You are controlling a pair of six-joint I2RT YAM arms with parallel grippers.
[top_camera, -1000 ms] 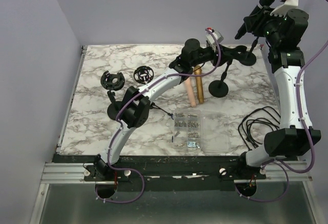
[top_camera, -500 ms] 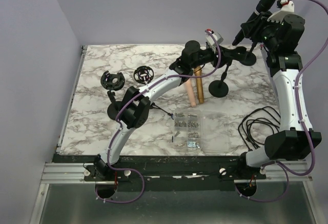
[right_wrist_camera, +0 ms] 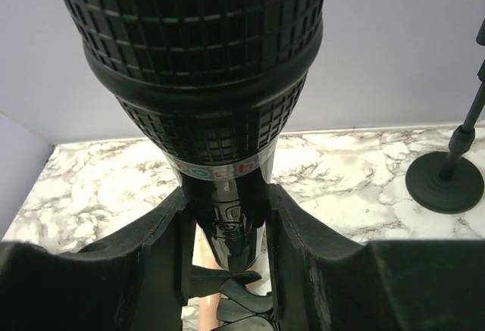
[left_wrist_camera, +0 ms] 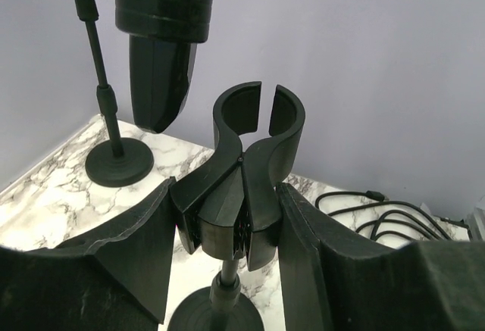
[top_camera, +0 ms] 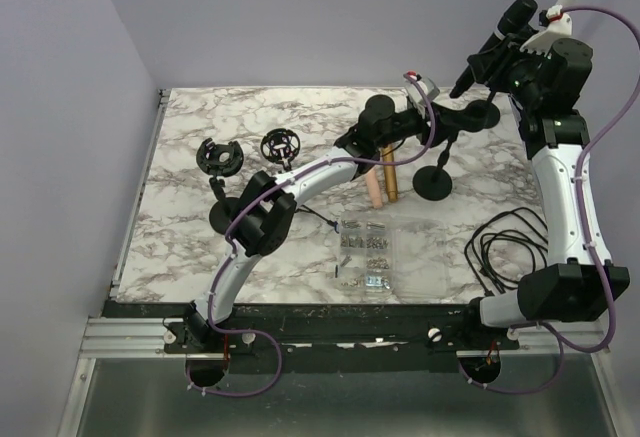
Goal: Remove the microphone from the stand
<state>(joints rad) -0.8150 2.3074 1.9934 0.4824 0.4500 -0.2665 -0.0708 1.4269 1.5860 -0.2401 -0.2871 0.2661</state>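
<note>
The black microphone (top_camera: 519, 13) is held up in the air at the back right, tilted, in my right gripper (top_camera: 492, 52), which is shut on its body below the mesh head (right_wrist_camera: 204, 66). My left gripper (top_camera: 447, 117) is shut on the base of the stand's clip (left_wrist_camera: 227, 210). The clip's ring (left_wrist_camera: 258, 115) is empty. The microphone's tail (left_wrist_camera: 159, 58) hangs above and to the left of the clip, apart from it. The stand's round base (top_camera: 434, 184) sits on the marble table.
A second small stand (top_camera: 485, 112) stands behind, also in the left wrist view (left_wrist_camera: 114, 160). A peach and a brass cylinder (top_camera: 380, 172), a clear box of screws (top_camera: 368, 254), two black round parts (top_camera: 218, 155) and coiled cable (top_camera: 505, 247) lie on the table.
My right gripper has come down with the microphone. My left gripper, with the stand, has shifted slightly towards me.
</note>
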